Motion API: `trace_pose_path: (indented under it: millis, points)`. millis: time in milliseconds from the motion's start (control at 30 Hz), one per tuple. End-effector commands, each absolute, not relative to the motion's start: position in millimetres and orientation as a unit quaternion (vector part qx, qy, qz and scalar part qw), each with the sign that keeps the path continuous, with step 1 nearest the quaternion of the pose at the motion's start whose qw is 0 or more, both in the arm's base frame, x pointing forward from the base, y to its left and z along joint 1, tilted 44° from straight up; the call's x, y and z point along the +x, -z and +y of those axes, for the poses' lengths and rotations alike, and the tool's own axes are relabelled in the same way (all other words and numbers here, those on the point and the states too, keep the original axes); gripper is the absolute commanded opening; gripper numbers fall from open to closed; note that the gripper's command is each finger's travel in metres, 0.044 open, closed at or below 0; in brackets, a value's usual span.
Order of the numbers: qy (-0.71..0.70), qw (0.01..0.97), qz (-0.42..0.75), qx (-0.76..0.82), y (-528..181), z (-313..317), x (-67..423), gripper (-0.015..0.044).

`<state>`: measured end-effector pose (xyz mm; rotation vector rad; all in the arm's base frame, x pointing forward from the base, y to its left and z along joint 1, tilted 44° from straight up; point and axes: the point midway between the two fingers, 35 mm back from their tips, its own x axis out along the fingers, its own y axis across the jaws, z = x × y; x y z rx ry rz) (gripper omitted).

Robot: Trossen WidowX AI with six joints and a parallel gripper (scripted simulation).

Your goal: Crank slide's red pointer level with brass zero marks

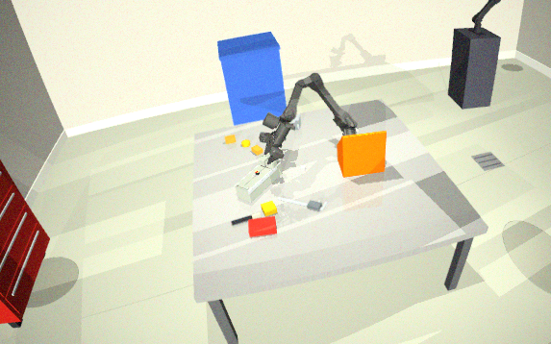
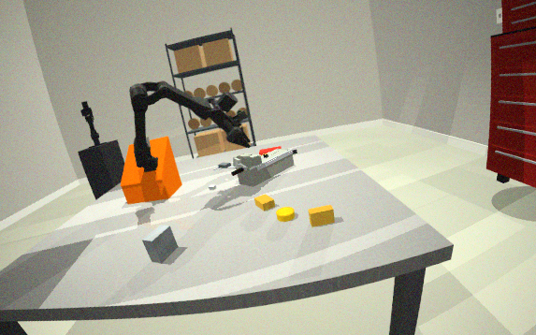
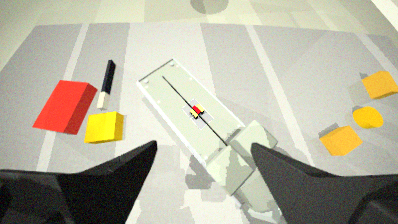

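Observation:
The machine [image 1: 254, 184] [image 2: 266, 167] [image 3: 186, 107] is a long pale box lying on the table, with a dark slot along its top. Its red pointer [image 3: 197, 108] [image 1: 257, 172] sits about mid-slot, right at the brass marks [image 3: 193, 114]. I cannot tell if they are exactly level. The boxy crank housing [image 3: 240, 160] is at the near end. A dark crank handle [image 2: 237, 172] sticks out of that end in the exterior view and is hidden in the wrist view. My gripper [image 3: 204, 145] [image 1: 273, 156] [image 2: 243, 140] is open and empty, hovering above the crank end.
A red block [image 1: 262, 226] [image 3: 62, 106], a yellow cube [image 1: 269, 208] [image 3: 104, 127] and a black marker [image 1: 241, 220] [image 3: 106, 82] lie beside the machine. Three small orange-yellow pieces [image 1: 245, 143] [image 2: 285, 213] [image 3: 367, 117] lie on the other side. A big orange block [image 1: 361, 154] [image 2: 150, 173] stands by the arm's base.

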<state>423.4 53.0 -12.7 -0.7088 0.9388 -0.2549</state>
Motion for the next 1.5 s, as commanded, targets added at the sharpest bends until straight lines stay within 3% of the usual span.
trace_pose_path:
  millis: [0, 600, 1000, 1467]
  points:
    - [0.116, 0.822, 0.444, -0.336, 16, 52, 422, 0.0440]
    - [0.117, 0.823, 0.445, -0.334, -25, 89, 422, 0.0440]
    - [-0.051, 0.765, 0.501, -0.401, -68, 31, 419, 0.0440]
    - [-0.219, 0.724, 0.463, -0.462, -121, -18, 393, 0.0440]
